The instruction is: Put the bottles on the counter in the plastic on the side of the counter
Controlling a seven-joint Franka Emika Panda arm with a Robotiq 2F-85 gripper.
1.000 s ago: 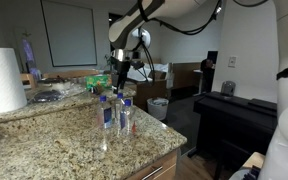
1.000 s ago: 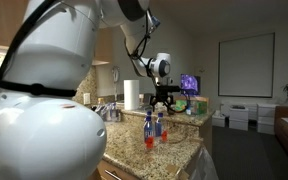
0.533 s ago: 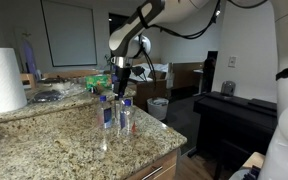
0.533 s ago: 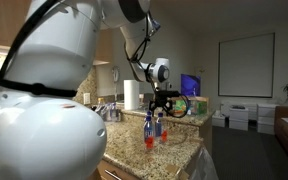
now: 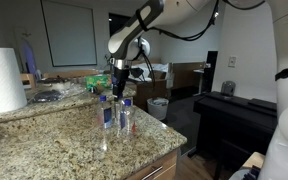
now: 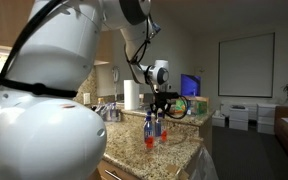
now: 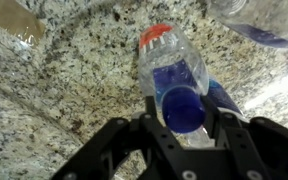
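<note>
Small clear bottles with blue labels stand on the speckled granite counter [image 5: 64,145]; two show near the front [image 5: 104,112] [image 5: 125,115] and, in the opposite exterior view, as a pair [image 6: 149,128] [image 6: 162,128]. My gripper [image 5: 119,90] [image 6: 162,108] comes straight down over the group. In the wrist view the gripper [image 7: 184,122] has its fingers [image 7: 152,115] part open over a blue-capped bottle [image 7: 184,108]. A blue-labelled bottle [image 7: 164,55] stands just beyond it, with another bottle [image 7: 269,18] at the top right. The pale plastic-lined bin [image 5: 158,107] stands on the floor past the counter's end.
A big paper-towel roll [image 5: 2,80] stands at the counter's far side, also seen behind the gripper [image 6: 132,95]. Clutter lies along the raised back ledge [image 5: 59,92]. A black piano-like cabinet [image 5: 234,115] stands beside the bin. The counter's rounded edge [image 5: 174,140] is close to the bottles.
The gripper has come down over the bottles and its fingers have closed in from wide open to part open over the blue-capped bottle. The bottles have not moved.
</note>
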